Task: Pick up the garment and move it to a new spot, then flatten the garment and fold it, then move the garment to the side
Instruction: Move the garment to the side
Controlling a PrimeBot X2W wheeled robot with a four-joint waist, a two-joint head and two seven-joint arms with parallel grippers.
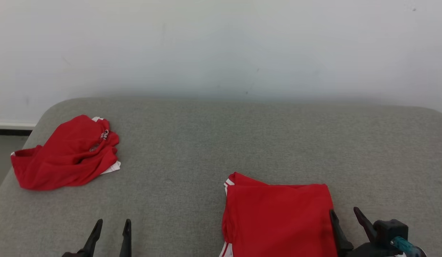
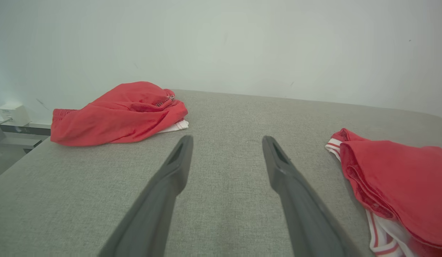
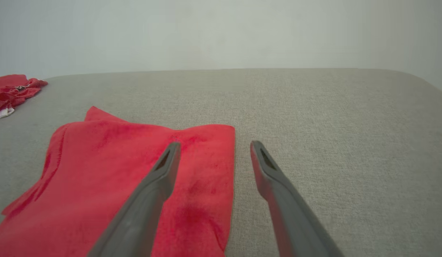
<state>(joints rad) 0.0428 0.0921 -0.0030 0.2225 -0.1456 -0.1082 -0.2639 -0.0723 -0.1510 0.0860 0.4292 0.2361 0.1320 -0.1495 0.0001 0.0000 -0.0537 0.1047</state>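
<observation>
A folded red garment (image 1: 278, 217) is laid flat on the grey padded surface (image 1: 206, 142). At its right edge the right gripper (image 1: 344, 210) is held with fingers spread apart — one over the cloth, one beyond it, nothing gripped. Well to its left the left gripper (image 1: 114, 222) is likewise spread and empty. Farther left and behind — a crumpled red garment (image 1: 67, 153) is heaped.

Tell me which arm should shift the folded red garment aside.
Right, most likely. The right gripper, open, straddles the right edge of the folded garment, one finger over the cloth. The left gripper, also open, hangs over bare grey surface, apart from it.
</observation>
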